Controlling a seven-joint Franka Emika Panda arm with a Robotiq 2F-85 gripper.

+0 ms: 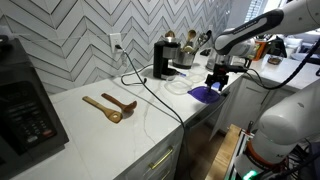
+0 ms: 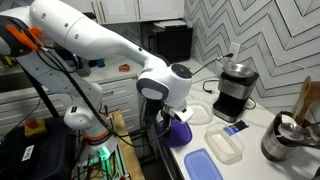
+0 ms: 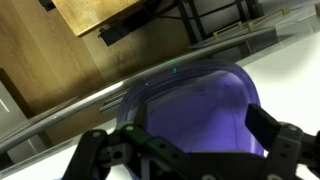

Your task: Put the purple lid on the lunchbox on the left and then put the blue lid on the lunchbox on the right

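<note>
The purple lid [image 3: 195,105] lies flat on the white counter, partly over its front edge. It shows in both exterior views [image 1: 206,94] [image 2: 180,131]. My gripper [image 3: 190,152] hangs straight over it, open, with one finger on each side of the lid's width and nothing held. The gripper is seen from the side in both exterior views [image 1: 215,80] [image 2: 166,118]. The blue lid [image 2: 203,166] lies flat nearer the camera. Two clear lunchboxes, one [image 2: 225,147] beside the blue lid and another [image 2: 199,114] behind the purple lid, stand without lids.
A coffee machine [image 2: 235,88] stands by the tiled wall, with a black cable [image 1: 150,92] trailing over the counter. Wooden spoons [image 1: 110,106] lie mid-counter. A metal pot [image 2: 285,142] sits at the far end. The counter edge [image 3: 120,90] runs under the purple lid.
</note>
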